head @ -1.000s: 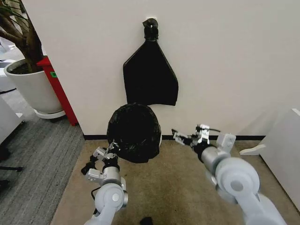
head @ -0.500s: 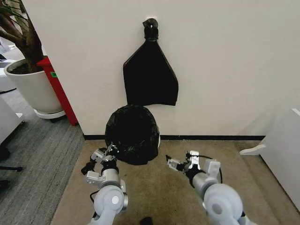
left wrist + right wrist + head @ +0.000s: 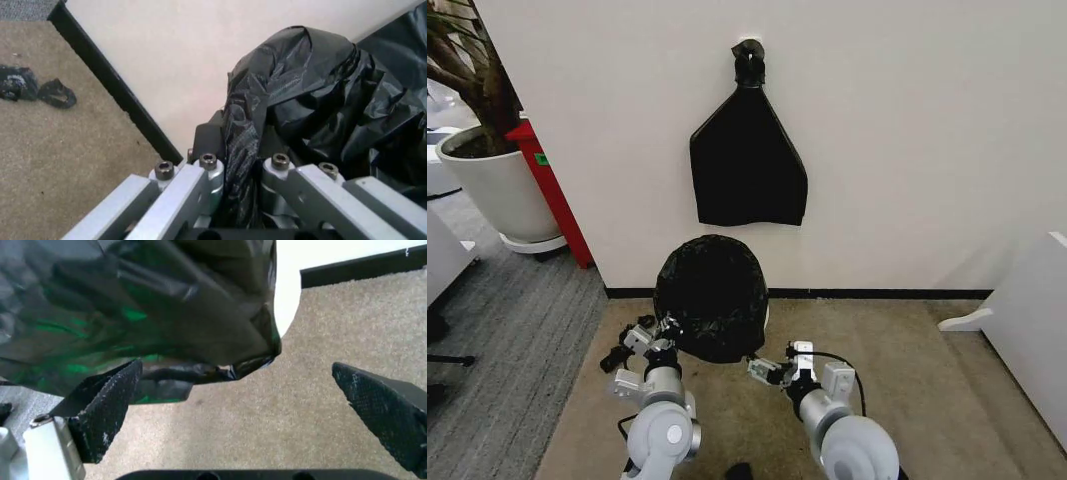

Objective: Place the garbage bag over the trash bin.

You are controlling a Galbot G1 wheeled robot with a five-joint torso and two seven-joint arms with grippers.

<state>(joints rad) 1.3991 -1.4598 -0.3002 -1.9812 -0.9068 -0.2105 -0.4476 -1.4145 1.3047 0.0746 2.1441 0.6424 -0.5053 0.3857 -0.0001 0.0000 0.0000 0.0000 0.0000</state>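
black crinkly plastic, glossy: garbage bag [image 3: 712, 295] sits ballooned over the trash bin [image 3: 766, 310] on the carpet [image 3: 897, 350] by the wall [image 3: 907, 130], bin almost fully hidden, just a cream sliver at the bag's right edge. left gripper [image 3: 663, 331] is at the bag's lower left, clamped on a fold of film; left wrist view shows the fingers [image 3: 207, 177] w/ plastic bunched between them. right gripper [image 3: 764, 368] is low at the bag's lower right hem, jaws spread wide, nothing in them, hem just ahead per right wrist view. handling guess: film is v light, limp, slippery, tears easily if yanked, holds no shape w/o air inside. best hold is prob a gathered pinch at the hem, not the smooth dome. second flat black bag [image 3: 747, 165] hangs on the wall above, not ours.
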